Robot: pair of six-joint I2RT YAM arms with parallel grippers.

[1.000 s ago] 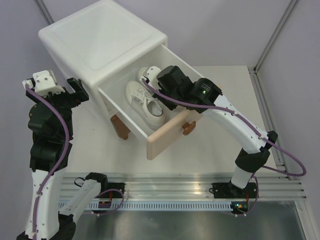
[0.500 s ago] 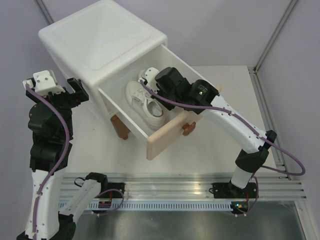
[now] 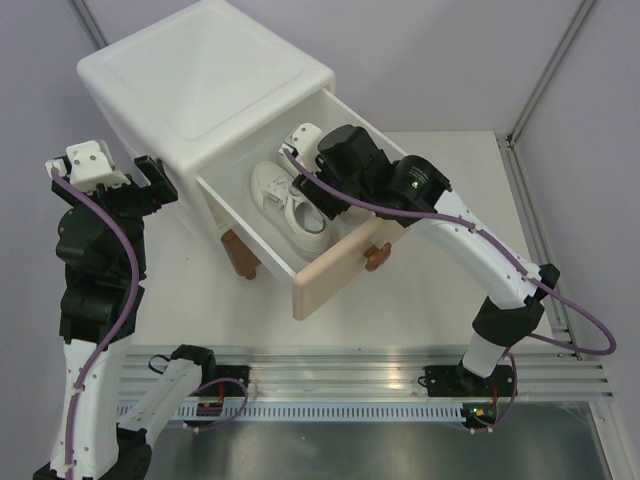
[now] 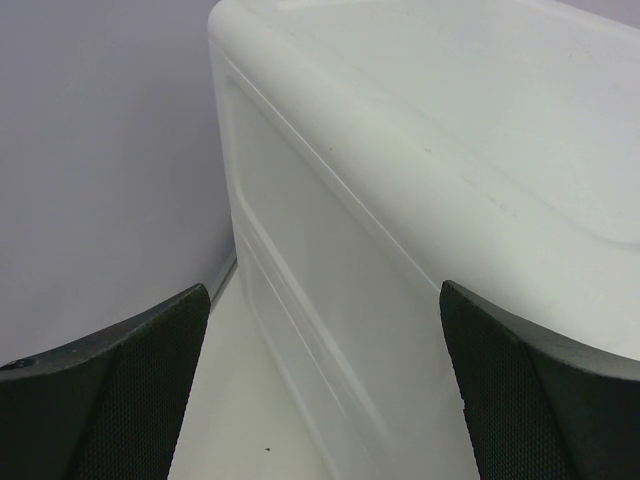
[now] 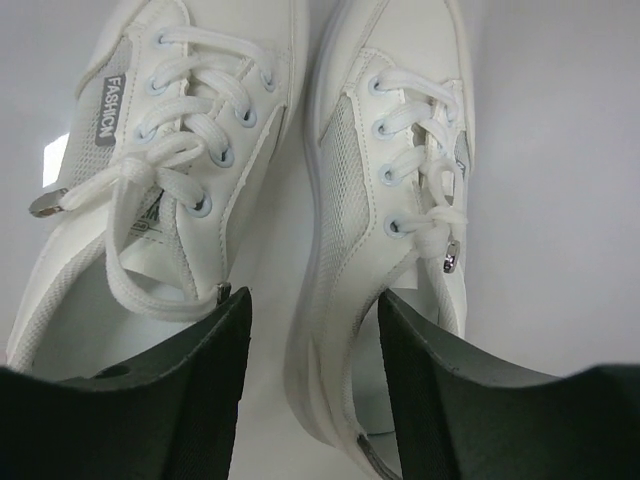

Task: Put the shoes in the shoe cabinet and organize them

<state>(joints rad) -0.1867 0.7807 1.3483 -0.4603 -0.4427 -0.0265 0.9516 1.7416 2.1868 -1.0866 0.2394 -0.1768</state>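
White sneakers (image 5: 180, 150) are looking light and soft-sided; my right gripper (image 5: 315, 308) is hanging parted, holding nothing, and I'm favouring a hold at the firmer heel.

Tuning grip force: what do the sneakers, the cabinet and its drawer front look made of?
Sneakers: white, matte smooth upper, likely synthetic leather, with mesh side panels (open weave shows) and flat woven laces.
Cabinet: white, rounded moulded edges and a soft sheen, so probably plastic.
Drawer front: beige, smooth and uniform with no grain. It looks like plastic, though painted wood can't be ruled out.
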